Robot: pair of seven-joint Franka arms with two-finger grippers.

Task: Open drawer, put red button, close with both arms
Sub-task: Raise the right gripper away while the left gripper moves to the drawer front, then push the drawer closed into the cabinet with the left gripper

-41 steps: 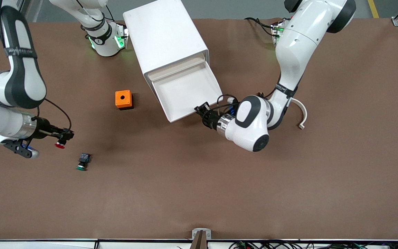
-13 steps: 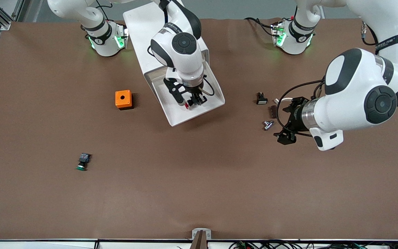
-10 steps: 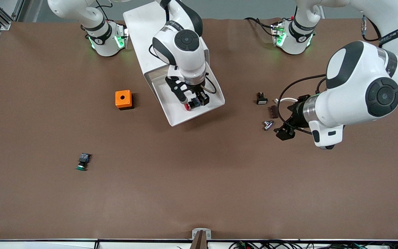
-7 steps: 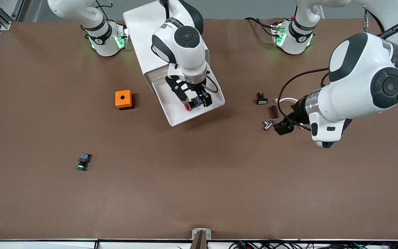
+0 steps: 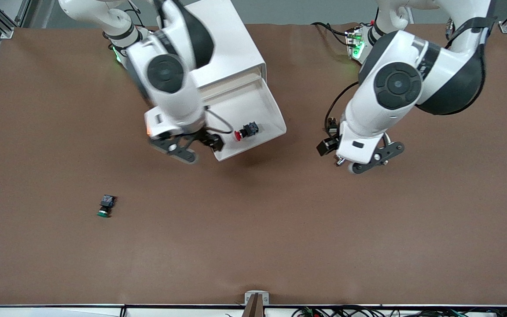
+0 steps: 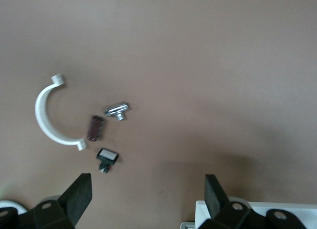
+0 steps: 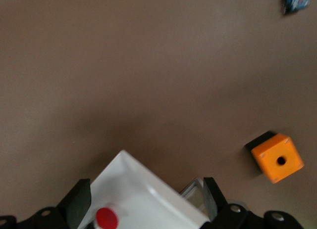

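Note:
The top drawer (image 5: 275, 110) of the white cabinet (image 5: 218, 48) stands pulled out. The red button (image 5: 244, 131) lies on its side in the drawer near the front rim, free of both grippers. Its red cap also shows in the right wrist view (image 7: 106, 218). My right gripper (image 5: 211, 141) is open and empty over the drawer's front corner (image 7: 148, 189) at the right arm's end; in its own wrist view the gripper (image 7: 146, 197) straddles that corner. My left gripper (image 5: 326, 145) is open and empty above the table beside the drawer, by the small parts; it also shows in its wrist view (image 6: 147, 197).
A green-capped button (image 5: 105, 207) lies nearer the front camera toward the right arm's end. An orange box (image 7: 277, 160) sits beside the drawer, hidden by the right arm in the front view. A white curved clip (image 6: 49, 115), a metal piece (image 6: 117, 109), a brown piece (image 6: 95, 127) and a small switch (image 6: 106, 156) lie below the left gripper.
My right gripper let go of the red button in the drawer and moved off to the drawer's front corner. My left arm swung in toward the drawer, over the small parts.

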